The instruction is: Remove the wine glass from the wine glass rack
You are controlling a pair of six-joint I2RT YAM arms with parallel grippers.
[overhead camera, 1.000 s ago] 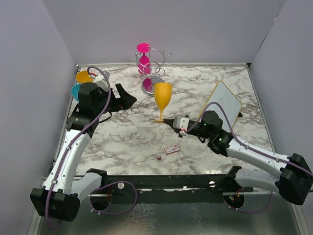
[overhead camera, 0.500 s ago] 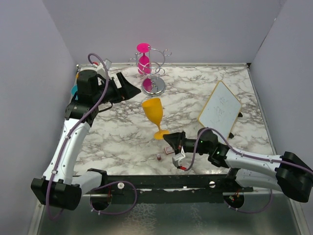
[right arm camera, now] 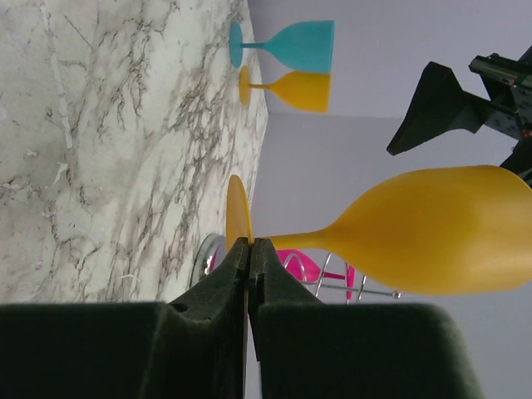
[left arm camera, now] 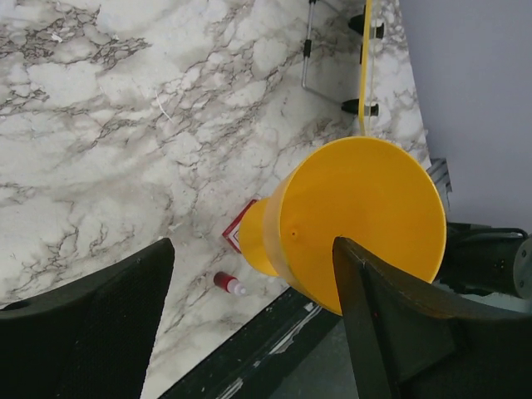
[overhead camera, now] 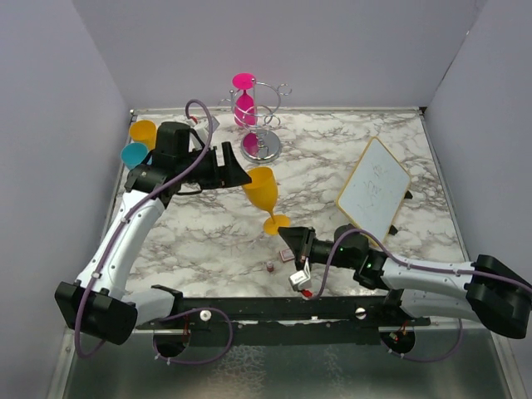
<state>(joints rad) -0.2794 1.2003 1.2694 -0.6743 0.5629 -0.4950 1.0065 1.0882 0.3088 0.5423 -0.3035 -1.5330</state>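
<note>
Orange wine glass [overhead camera: 262,189]: off the rack, out over the middle of the marble table [overhead camera: 332,150], tilted with its bowl leaning to the far left and its foot nearest me.
Right gripper [overhead camera: 293,241]: clamped on the rim of that glass's foot. My right wrist camera shows the two fingers pressed together on the thin disc [right arm camera: 249,245]. The top camera only shows the gripper meeting the foot.
Foot and table: the foot is clear of the marble.
Left gripper [overhead camera: 239,174]: jaws spread wide, at the left side of the bowl. In the left wrist view [left arm camera: 253,245] the mouth of the glass sits behind the tip of the right-hand finger. I cannot tell whether either finger touches it.
Wine glass rack [overhead camera: 264,125]: chrome, at the far edge of the table, beyond the orange glass.
Pink glass [overhead camera: 244,104]: on the left side of the rack, foot up. The right wrist view catches it only as a pink patch [right arm camera: 291,266] behind the stem.
Teal glass [overhead camera: 133,154] and second orange glass [overhead camera: 143,130]: far left corner, side by side. The right wrist view shows both standing upright.
Whiteboard [overhead camera: 374,187]: propped at the right of the table, and only its yellow edge [left arm camera: 366,66] shows in the left wrist view.
Small bottle [overhead camera: 269,266]: red with a whitish cap, near edge, standing beside a red and white card [left arm camera: 237,237].
</note>
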